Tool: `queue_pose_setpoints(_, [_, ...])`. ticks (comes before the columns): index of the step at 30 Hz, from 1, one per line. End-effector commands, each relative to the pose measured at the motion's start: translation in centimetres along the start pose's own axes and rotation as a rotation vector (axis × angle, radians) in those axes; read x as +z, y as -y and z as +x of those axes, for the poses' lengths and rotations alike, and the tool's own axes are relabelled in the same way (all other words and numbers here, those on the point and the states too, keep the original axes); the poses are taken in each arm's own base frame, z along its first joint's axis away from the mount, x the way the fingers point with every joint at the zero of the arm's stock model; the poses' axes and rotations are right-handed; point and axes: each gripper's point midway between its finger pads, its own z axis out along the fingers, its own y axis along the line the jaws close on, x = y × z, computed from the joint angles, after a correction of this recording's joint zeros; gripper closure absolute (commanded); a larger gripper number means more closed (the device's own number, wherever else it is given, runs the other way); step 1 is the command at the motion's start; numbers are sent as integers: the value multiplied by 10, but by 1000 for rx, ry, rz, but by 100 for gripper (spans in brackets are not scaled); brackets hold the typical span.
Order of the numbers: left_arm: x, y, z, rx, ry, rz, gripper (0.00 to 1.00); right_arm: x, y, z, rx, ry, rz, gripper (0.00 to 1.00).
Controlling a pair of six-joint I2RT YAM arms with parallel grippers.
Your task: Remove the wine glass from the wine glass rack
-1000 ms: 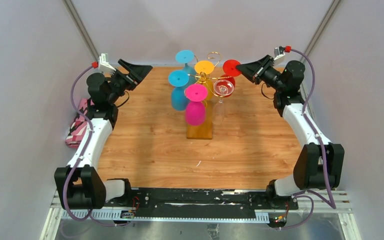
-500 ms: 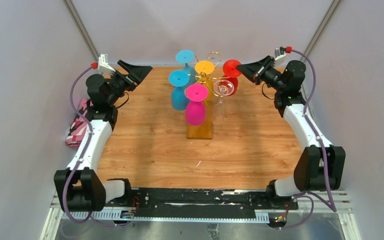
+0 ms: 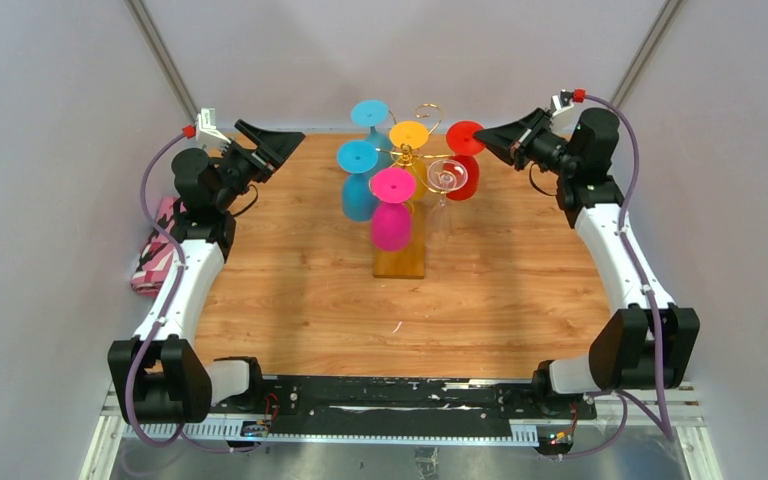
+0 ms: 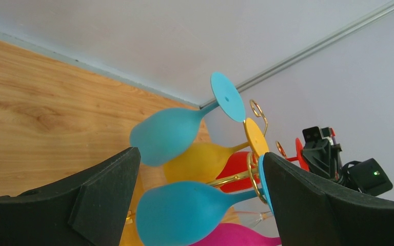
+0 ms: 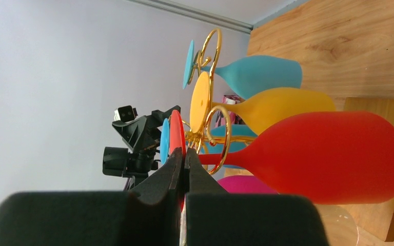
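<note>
- At the far middle of the wooden table (image 3: 290,300) stands the wine glass rack (image 3: 401,262). Its flat amber base points toward the arms, and gold scroll arms spread from its post.
- On the rack's right side the red wine glass (image 3: 465,180) hangs bowl-down with its round foot on top, facing the right arm.
- The right gripper (image 3: 487,141) reaches in from the far right. In the wrist view its fingers (image 5: 195,174) are pressed together on the rim of the red foot, with no gap showing.
- The left gripper (image 3: 280,138) hangs at the far left, well apart from the rack. Its fingers (image 4: 97,200) are spread wide and touch nothing.
- Five other glasses crowd the rack, all hanging bowl-down: two teal glasses (image 3: 358,195) on the left, a yellow glass (image 3: 409,134) behind the post, a magenta glass (image 3: 391,225) in front, and a clear glass (image 3: 447,176) just beside the red bowl.
- A pink patterned cloth (image 3: 155,260) lies off the table's left edge.
</note>
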Motion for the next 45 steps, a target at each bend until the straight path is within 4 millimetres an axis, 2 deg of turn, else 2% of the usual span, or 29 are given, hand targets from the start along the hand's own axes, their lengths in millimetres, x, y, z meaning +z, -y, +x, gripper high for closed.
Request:
queue_pose_setpoints(1, [-5,8,1,10,-7,29,5,-8,-22,18,-28,-55,-26,100])
queue_pose_setpoints(12, [-5,10,1,13,-7,34,5,10,-21,37,-40,-130,-27,100])
queue_pose_setpoints(16, [-5,8,1,14,-9,30,5,22,-25,31,-58,-118,-30,100])
queue_pose_setpoints(23, [-3,3,4,18,-19,23,5,45,-12,13,-57,-100,-13,100])
queue_pose_setpoints(27, [-4,3,5,24,-23,25,5,47,-4,2,-68,-72,4,100])
queue_pose_setpoints(33, [-4,2,5,32,-23,25,5,40,-4,-28,-88,3,2,100])
queue_pose_setpoints(40, [-3,1,5,41,-20,21,5,22,-2,-50,-106,67,19,100])
queue_pose_setpoints(41, [-3,1,4,46,-17,21,5,13,2,-61,-109,97,31,100])
queue_pose_setpoints(45, [-3,-3,-6,102,-4,-49,6,-17,17,-77,-125,173,81,100])
